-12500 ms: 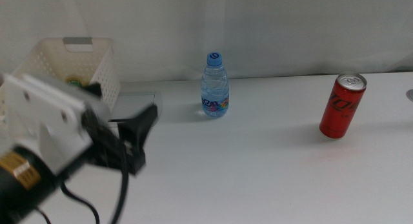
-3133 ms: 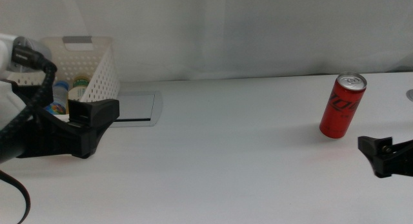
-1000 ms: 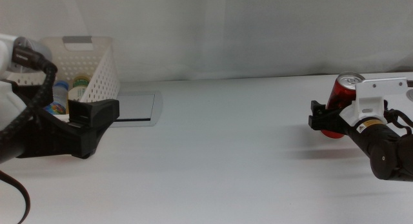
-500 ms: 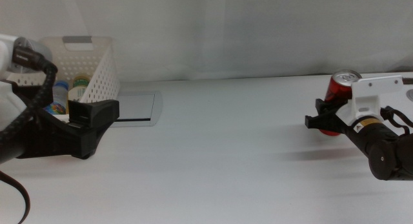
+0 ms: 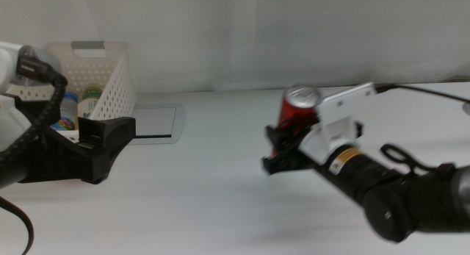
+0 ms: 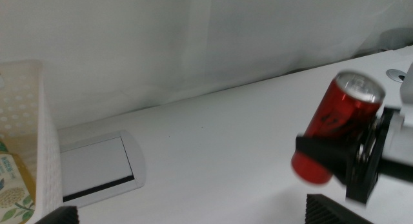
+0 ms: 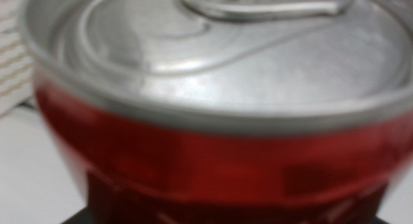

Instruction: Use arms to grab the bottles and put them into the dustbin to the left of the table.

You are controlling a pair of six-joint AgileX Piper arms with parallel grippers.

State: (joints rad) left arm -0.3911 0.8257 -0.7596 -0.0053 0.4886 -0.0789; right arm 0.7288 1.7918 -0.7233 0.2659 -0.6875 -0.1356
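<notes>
Middle view | my right gripper (image 5: 285,146) clamps the red soda can (image 5: 295,112) mid-body, lifted | thin, smooth, likely dents: hold gently | left gripper (image 5: 103,141) jaws apart beside dustbin (image 5: 110,78)

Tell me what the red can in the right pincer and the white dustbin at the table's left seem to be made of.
Red can: likely aluminium, with a glossy red painted wall and a bare silvery lid with a pull tab in the right wrist view. White dustbin: looks like moulded plastic, matte, its side pierced with rows of small holes. Right pincer grips the can.
</notes>
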